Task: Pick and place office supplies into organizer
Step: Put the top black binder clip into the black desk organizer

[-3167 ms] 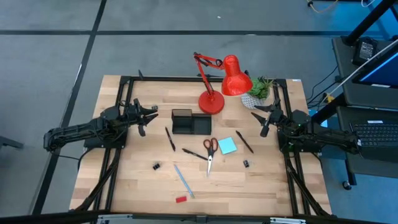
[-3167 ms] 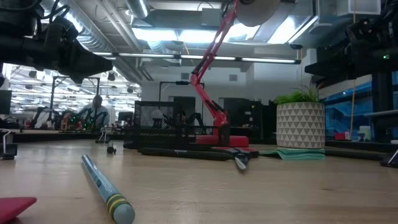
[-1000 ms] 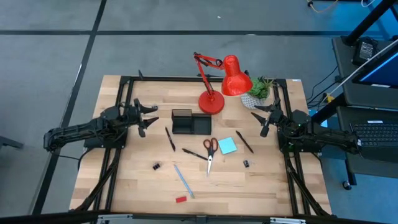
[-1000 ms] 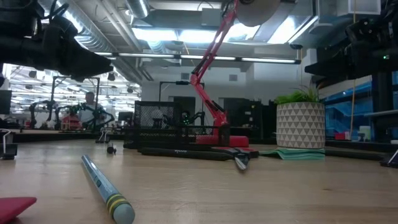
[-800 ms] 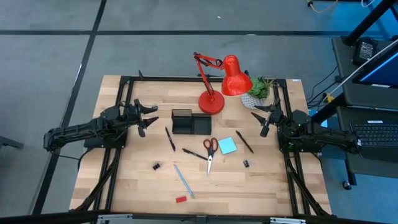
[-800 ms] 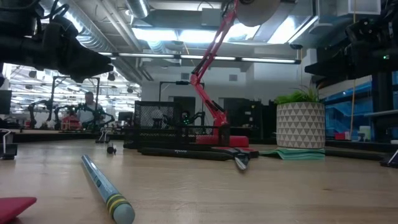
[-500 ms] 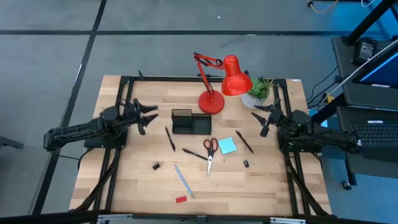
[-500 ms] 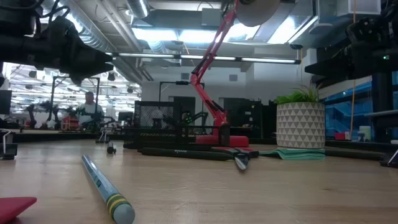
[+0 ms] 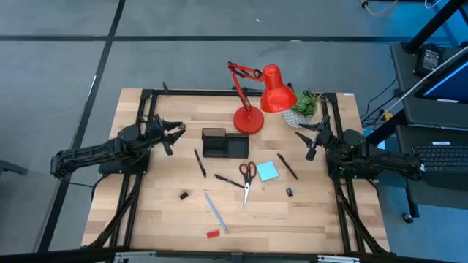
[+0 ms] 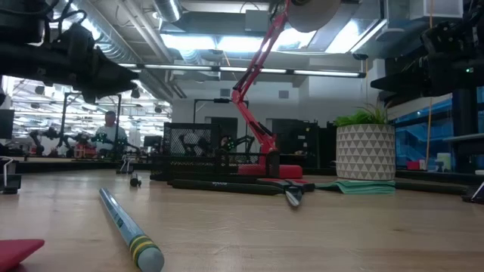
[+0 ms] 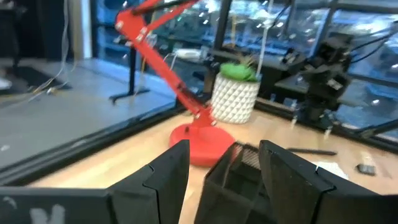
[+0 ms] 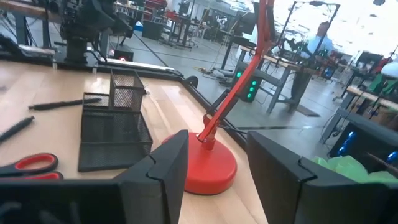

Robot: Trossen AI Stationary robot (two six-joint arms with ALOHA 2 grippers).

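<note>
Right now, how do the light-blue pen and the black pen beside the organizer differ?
The light-blue pen is pale and lies toward the table's near edge, close to the red block; the black pen is dark and lies just left of the organizer. The blue one looks longer and thicker. Both lie flat on the wood, slanted the same way, untouched.

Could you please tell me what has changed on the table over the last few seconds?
Only the left gripper shifted slightly beside the organizer, open and empty. The right gripper, scissors, sticky-note pad and pens stayed put.
</note>
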